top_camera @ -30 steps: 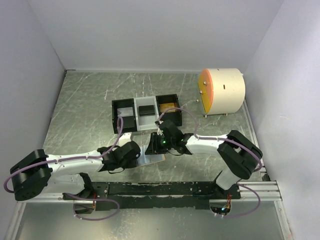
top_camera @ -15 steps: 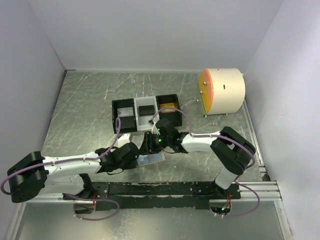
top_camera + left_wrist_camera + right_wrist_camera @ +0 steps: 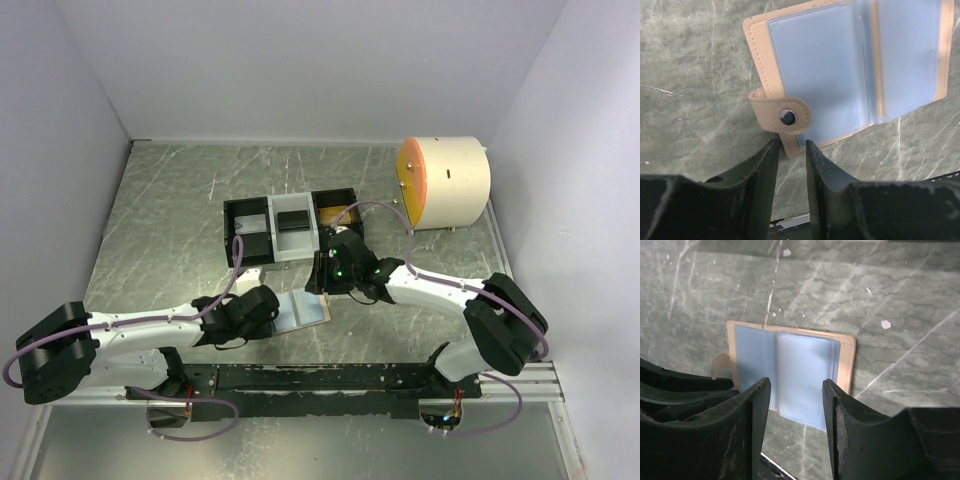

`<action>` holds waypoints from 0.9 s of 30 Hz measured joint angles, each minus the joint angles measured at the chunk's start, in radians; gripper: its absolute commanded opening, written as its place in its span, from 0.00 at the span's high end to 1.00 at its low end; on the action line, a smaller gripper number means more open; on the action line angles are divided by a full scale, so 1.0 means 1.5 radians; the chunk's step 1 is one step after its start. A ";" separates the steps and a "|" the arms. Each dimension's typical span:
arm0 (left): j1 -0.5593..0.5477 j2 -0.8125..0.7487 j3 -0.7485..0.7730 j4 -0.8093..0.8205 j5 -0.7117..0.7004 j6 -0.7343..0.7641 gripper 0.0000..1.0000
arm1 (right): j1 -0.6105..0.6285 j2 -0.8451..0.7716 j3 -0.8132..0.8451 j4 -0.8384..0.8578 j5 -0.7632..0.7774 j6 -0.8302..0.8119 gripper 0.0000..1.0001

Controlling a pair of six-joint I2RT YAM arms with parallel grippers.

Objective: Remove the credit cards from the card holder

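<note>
Card holder (image 3: 303, 310) lies open and flat on the grey marbled worktop (image 3: 170, 200), near the front edge between the two arms. Pale blue inner faces are up, with a tan border showing round them.

Left pincer (image 3: 791, 145): low at the holder's left edge, jaws part open and not gripping the tan snap strap (image 3: 785, 117) (the stud faces up, just clear of the fingertips).

Right pincer (image 3: 795, 385): above the holder's far edge, clear of it. Its jaws stand apart and grip nothing; the blue sleeves show through the gap.

Three-compartment tray (image 3: 247, 207) sits just beyond the holder.
- Left black bay: silver-grey card (image 3: 252, 227).
- White middle bay: black card (image 3: 293, 221).
- Right black bay: gold card (image 3: 337, 212).

A cream drum (image 3: 450, 180) with an orange face stands far right, well apart from the rest.
</note>
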 measured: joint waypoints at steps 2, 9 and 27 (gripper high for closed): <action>0.000 0.002 0.000 0.000 0.000 0.000 0.60 | -0.002 0.002 -0.004 -0.007 0.001 -0.004 0.53; -0.001 0.003 0.000 0.000 0.000 0.000 0.60 | -0.002 0.024 -0.023 -0.001 -0.021 -0.006 0.55; -0.003 0.019 0.008 0.005 -0.001 0.001 0.61 | 0.002 0.027 -0.028 0.019 -0.050 -0.007 0.56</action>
